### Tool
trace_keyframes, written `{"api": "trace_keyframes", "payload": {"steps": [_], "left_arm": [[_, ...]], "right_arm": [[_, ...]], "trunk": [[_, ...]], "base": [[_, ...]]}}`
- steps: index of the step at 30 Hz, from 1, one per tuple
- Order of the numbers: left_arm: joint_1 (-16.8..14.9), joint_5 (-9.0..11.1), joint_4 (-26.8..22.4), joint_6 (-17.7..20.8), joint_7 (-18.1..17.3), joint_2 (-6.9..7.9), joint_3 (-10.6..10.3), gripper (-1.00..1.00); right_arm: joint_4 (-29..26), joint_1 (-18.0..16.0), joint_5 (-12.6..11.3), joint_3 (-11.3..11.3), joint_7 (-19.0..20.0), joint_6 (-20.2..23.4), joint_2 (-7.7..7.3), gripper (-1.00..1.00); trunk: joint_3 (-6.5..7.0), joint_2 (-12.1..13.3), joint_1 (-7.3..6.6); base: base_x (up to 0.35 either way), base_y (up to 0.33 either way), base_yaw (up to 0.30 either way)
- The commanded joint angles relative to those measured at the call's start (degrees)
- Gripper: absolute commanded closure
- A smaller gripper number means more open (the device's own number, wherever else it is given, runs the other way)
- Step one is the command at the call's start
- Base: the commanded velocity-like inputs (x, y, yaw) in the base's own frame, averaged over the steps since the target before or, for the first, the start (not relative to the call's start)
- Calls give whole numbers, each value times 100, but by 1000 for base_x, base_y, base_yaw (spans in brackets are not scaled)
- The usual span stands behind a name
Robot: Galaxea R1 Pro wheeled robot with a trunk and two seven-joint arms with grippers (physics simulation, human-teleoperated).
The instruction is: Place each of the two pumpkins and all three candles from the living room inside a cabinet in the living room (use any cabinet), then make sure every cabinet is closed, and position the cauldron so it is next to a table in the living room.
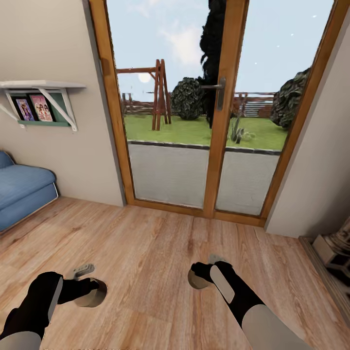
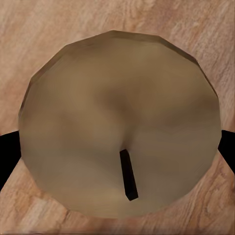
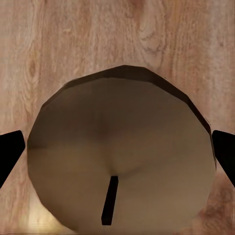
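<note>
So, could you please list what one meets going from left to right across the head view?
Blue sofa → wall shelf with books → left claw holding a candle → glass doors → right claw holding a second candle → pale furniture edge.

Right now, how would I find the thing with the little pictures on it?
Start at the big wooden-framed glass door with the garden behind it, then look to its left along the beige wall, above the blue sofa. There hangs a small white wall shelf on slanted brackets, the one thing holding two colourful picture cards.
</note>
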Motion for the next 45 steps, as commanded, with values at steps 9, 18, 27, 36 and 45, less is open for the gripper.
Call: {"api": "trace_keyframes", "payload": {"steps": [9, 18, 27, 36, 45], "left_arm": [[0, -1, -3, 1, 8, -75, -2, 100], [0, 8, -2, -3, 211, -88, -1, 100], [0, 15, -1, -4, 229, -96, 0, 100], [0, 26, -3, 0, 228, -97, 0, 100], [0, 40, -3, 1, 228, -97, 0, 100]], "right_arm": [[6, 0, -3, 141, -5, -10, 0, 100], [6, 0, -3, 145, 3, -29, 0, 100], [6, 0, -3, 145, 3, -44, 0, 100], [6, 0, -3, 150, -2, -45, 0, 100], [6, 0, -2, 154, -5, -45, 0, 100]], "trunk": [[162, 362, -198], [324, 723, -396], [485, 1084, -594], [661, 1445, -791], [884, 1806, -989]], "base": [[0, 0, 284], [0, 0, 143], [0, 0, 3], [0, 0, 41], [0, 0, 180]]}}
